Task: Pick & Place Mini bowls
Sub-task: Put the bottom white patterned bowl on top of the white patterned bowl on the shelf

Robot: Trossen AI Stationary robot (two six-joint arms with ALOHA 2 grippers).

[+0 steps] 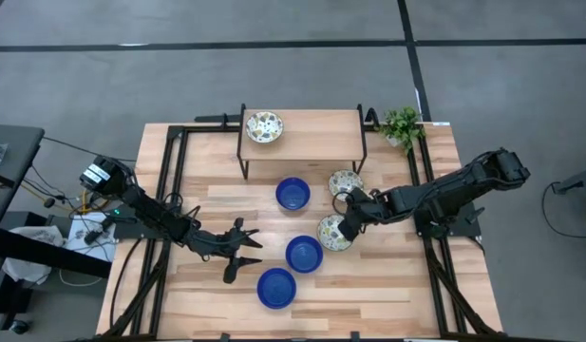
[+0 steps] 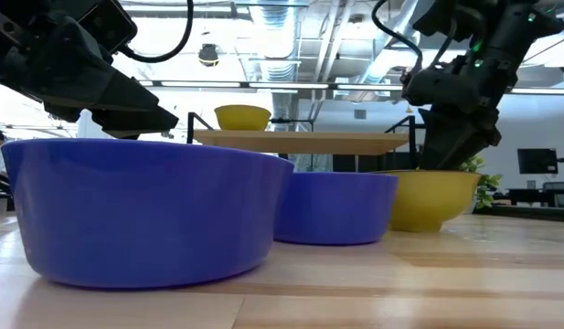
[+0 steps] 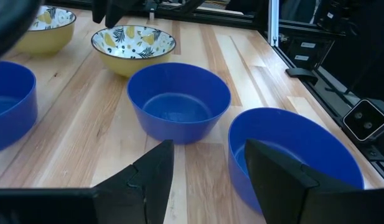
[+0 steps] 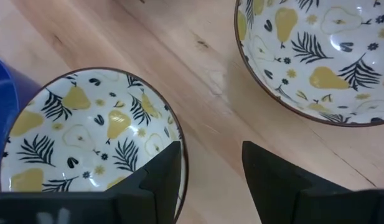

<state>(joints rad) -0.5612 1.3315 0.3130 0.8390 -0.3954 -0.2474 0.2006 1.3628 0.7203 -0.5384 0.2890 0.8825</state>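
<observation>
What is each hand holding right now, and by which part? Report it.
Nothing is held. The left hand is open beside the blue bowls; the right hand is open over a patterned bowl's rim.

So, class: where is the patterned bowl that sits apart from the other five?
In the high view the patterned bowl sits alone on the left end of the raised wooden shelf at the table's far edge, with the potted plant beyond the shelf's right end.
</observation>
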